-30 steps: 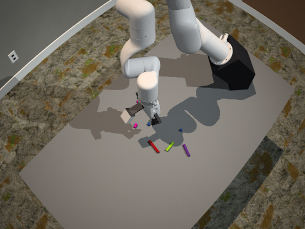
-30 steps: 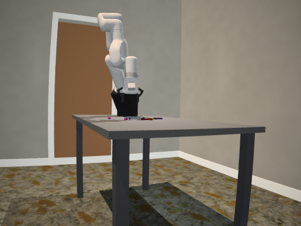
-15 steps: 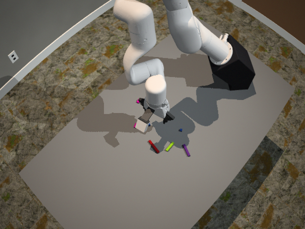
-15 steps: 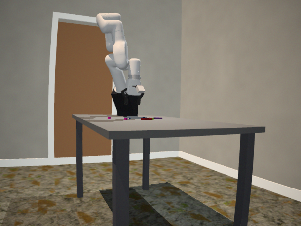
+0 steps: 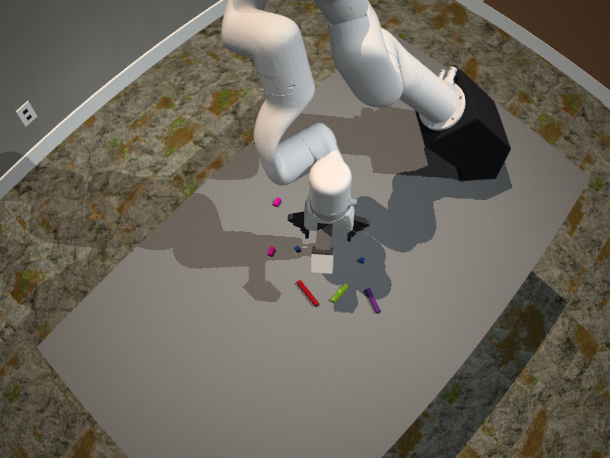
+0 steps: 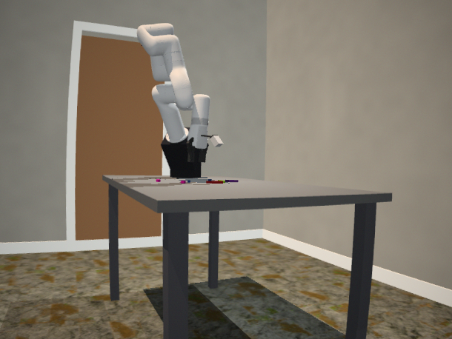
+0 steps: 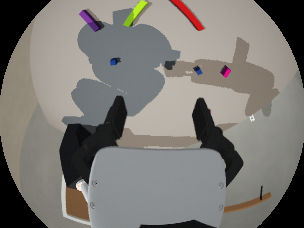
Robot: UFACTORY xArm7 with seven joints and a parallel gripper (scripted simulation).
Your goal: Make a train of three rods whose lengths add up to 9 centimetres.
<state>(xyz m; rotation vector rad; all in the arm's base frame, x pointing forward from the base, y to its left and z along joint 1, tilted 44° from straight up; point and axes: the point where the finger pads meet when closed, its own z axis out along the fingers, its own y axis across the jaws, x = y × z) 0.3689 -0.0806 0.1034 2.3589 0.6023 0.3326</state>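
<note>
My EE, the end effector (image 5: 328, 239) (image 6: 196, 161) (image 7: 160, 104), hangs pointing down above the table (image 5: 225, 360) (image 6: 259, 190) (image 7: 150, 90), fingers wide, nothing gripped. L to R in top view: 2 magenta rods (image 5: 277, 202) (image 5: 271, 251) (image 6: 158, 180) (image 6: 183, 182) (image 7: 226, 71), blue rod (image 5: 297, 249) (image 7: 198, 70), red rod (image 5: 307, 293) (image 6: 215, 182) (image 7: 188, 14), lime rod (image 5: 339, 293) (image 7: 135, 13), 2nd blue rod (image 5: 362, 260) (image 7: 114, 61), purple rod (image 5: 373, 300) (image 6: 232, 180) (image 7: 90, 20), all apart.

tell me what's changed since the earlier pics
The gripper moved right in the top view and turned, swinging its white block around with it. No rod was visibly picked up or released. The red rod, lime rod and purple rod stayed put.
</note>
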